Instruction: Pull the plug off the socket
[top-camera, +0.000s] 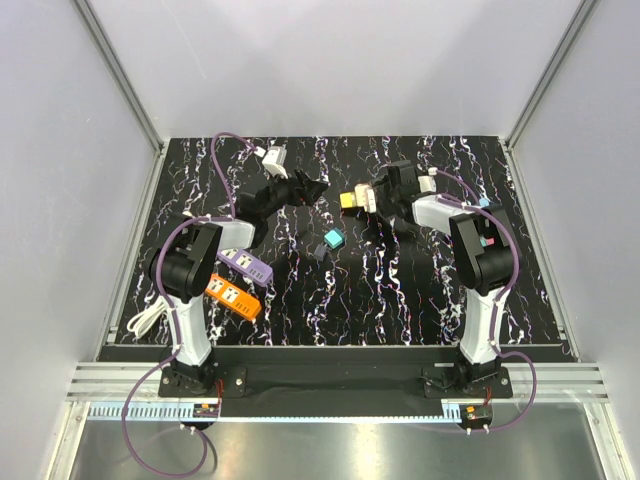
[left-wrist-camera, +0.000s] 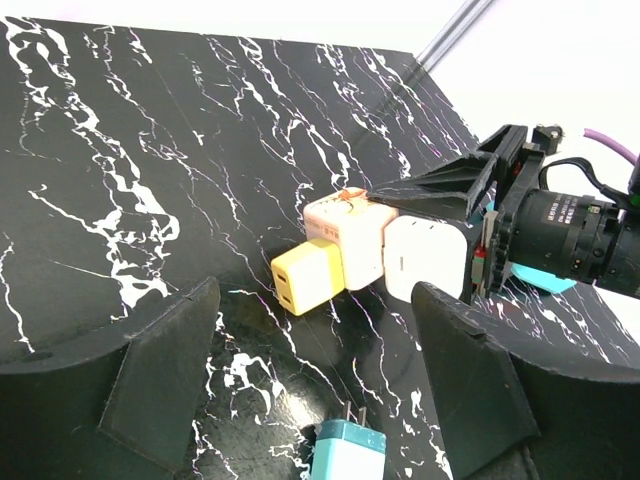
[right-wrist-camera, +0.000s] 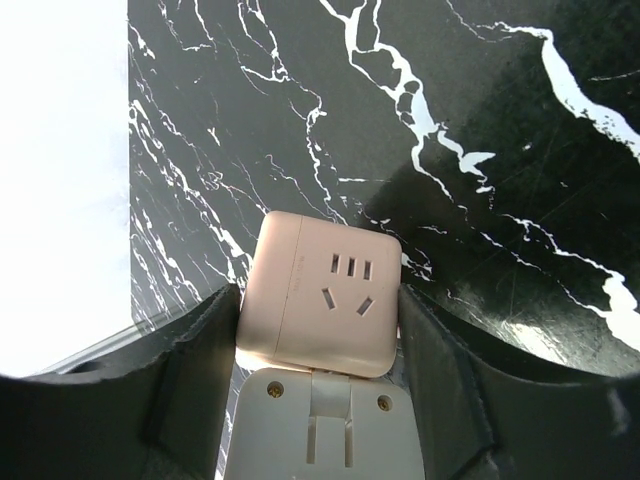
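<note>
**Desk:** What does the top camera give you?

**Me:** I see the right gripper (top-camera: 375, 203) at the far middle of the table (top-camera: 400, 300). The plug (top-camera: 350, 200), yellow, sticks out of it to the left. The left gripper (top-camera: 310, 190) sits just beside that. From up there I can hardly make out the socket.

**Desk:** And the wrist cameras?

**Me:** My right wrist view shows the pink socket (right-wrist-camera: 320, 295) clamped between both fingers, a free face with holes turned to the lens. A white block (right-wrist-camera: 320, 425) lies against its near side. The plug is hidden there. My left wrist view does show it, seated in the socket's side. In that view the left fingers (left-wrist-camera: 165, 365) are spread wide, one either side of the plug, touching nothing.

**Desk:** Counts?

**Me:** One socket, with one plug in it. One loose teal plug (top-camera: 333, 240) lies nearer than the grippers, and its prongs show only in the left wrist view. Two strips lie on the left, a purple strip (top-camera: 245, 265) and an orange strip (top-camera: 233, 298) just nearer. One white wrist camera is at the far left
</note>
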